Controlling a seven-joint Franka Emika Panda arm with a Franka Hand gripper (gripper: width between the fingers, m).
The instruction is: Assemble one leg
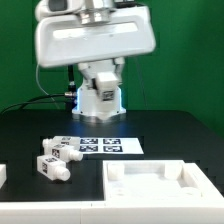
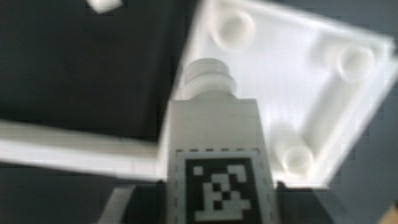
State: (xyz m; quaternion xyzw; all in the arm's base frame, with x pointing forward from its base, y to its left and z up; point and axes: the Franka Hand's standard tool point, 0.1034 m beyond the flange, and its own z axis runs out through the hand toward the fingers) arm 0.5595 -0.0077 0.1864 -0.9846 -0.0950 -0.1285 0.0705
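My gripper [image 2: 217, 203] is shut on a leg [image 2: 214, 140], a chunky white peg with a black-and-white tag, which stands lengthwise between the dark fingers [image 2: 135, 200]. Its threaded tip points toward the white square panel [image 2: 302, 75], near a corner socket [image 2: 343, 62]. In the exterior view the gripper [image 1: 100, 103] hangs at the back above the table, with the tagged leg [image 1: 101, 96] in it. Loose legs [image 1: 56, 156] lie at the exterior view's left. The panel [image 1: 160, 186] lies at the front right.
The marker board [image 1: 100, 144] lies flat in the middle of the black table. A white part's edge [image 1: 3, 175] shows at the far left. A white bar-shaped thing [image 2: 71, 146] lies beside the held leg in the wrist view.
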